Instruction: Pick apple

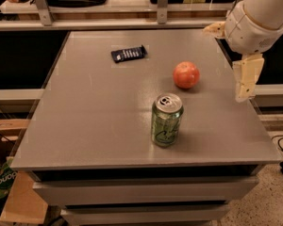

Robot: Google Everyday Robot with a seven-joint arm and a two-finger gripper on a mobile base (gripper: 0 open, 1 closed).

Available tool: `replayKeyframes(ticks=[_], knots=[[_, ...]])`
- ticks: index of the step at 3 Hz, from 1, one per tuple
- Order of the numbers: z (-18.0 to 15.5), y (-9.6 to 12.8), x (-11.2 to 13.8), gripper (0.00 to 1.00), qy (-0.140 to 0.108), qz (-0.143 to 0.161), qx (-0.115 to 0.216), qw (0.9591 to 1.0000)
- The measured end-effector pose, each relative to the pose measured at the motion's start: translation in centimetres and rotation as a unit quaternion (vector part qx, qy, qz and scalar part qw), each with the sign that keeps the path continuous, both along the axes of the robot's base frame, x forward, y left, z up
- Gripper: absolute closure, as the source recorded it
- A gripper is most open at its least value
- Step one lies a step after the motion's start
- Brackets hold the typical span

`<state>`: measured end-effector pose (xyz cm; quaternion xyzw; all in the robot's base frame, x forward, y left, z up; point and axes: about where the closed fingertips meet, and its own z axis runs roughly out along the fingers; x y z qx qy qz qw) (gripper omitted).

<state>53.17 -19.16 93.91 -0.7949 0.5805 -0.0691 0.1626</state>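
Note:
The apple [186, 75], round and reddish-orange, sits on the grey table [99, 107] right of centre. My gripper [230, 60] hangs over the table's right edge, to the right of the apple and a little above it. It is open and empty: one cream finger [245, 77] points down and the other [214, 29] sticks out to the left. Neither touches the apple.
A green drink can [166, 120] stands upright just in front of the apple. A dark flat packet [129, 53] lies at the back left. A shelf rail [132, 23] runs behind the table. Cardboard boxes [9, 192] stand on the floor at the lower left.

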Motion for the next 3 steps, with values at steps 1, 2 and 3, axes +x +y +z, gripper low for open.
replayKeyframes(ticks=[1, 2, 3], knots=[[-0.2, 0.6, 1.9, 0.0, -0.023, 0.064, -0.03, 0.9972], [-0.6, 1.3, 3.4, 0.0, -0.03, 0.139, -0.064, 0.9878], [-1.3, 2.3, 5.0, 0.0, -0.036, 0.221, -0.098, 0.9698]])
